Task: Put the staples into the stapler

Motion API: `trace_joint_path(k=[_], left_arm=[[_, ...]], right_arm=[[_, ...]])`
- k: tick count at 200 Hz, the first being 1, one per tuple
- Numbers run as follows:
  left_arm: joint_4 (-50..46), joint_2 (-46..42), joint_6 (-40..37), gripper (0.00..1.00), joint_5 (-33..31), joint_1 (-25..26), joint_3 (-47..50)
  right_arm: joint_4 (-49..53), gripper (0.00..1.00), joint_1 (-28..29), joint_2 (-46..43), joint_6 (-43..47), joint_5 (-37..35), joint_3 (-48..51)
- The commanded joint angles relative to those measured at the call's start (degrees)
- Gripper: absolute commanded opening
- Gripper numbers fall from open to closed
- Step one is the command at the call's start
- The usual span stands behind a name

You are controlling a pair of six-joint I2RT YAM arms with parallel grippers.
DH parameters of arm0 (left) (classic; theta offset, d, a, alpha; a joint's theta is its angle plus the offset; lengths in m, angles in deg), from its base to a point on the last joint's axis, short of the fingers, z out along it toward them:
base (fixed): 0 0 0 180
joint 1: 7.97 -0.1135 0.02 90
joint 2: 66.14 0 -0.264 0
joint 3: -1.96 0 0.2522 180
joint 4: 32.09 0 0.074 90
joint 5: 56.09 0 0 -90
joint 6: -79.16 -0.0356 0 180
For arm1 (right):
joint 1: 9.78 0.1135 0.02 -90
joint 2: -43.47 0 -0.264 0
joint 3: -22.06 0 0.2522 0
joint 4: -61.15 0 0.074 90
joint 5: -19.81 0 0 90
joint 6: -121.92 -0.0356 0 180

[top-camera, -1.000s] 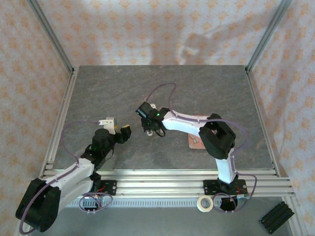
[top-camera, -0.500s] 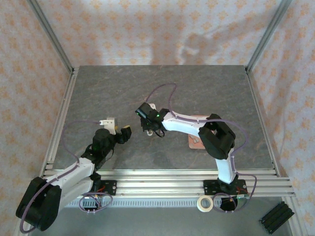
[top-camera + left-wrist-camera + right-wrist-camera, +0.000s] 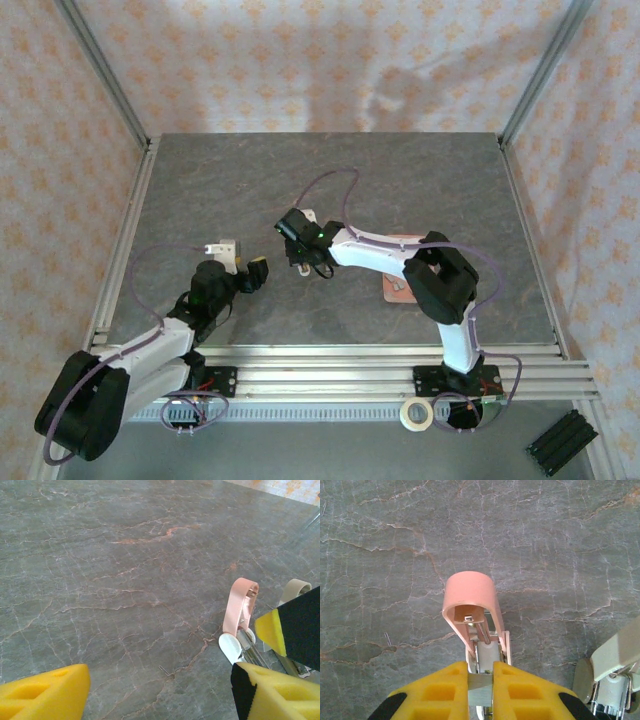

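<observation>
**Grey metal strip pinched over the open pink stapler**

Stone-grey and veined with rust, the worktop (image 3: 420,190) carries everything we see. From above, we find both arms reaching toward its middle. The left one comes from the near left corner and the right one bends over from the near right.

The left pincer (image 3: 156,692) hangs low over bare stone, its yellow fingers (image 3: 45,690) spread wide with nothing between them. The right pincer (image 3: 480,677) is drawn in narrow, its two yellow fingertips clamped on the staples (image 3: 480,689), a short dull-grey bar.

We see that bar at the near end of the stapler (image 3: 470,594), in line with its metal channel. Whether it touches the channel we cannot tell. The stapler is pink, and its rounded lid stands raised off the white base, so the rail lies exposed.

Just beside the stapler, to the right in the right wrist view, lies a cream-coloured piece (image 3: 615,652) with metal parts. A tiny bent wire (image 3: 164,670) rests on the stone, near the stapler but apart from it.
</observation>
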Motion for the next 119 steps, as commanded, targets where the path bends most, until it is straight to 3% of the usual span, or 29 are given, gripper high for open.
trace_joint_path(k=[1, 119], left_arm=[[2.28, 0.64, -0.22, 0.75, 0.63, 0.4, -1.35], [3.02, 2.39, 0.28, 0.75, 1.06, 0.38, -1.59]], right_arm=[[-1.16, 0.15, 0.31, -1.63, 0.02, -2.75, 0.62], [-0.94, 0.15, 0.4, -1.06, 0.69, -3.82, 0.75]])
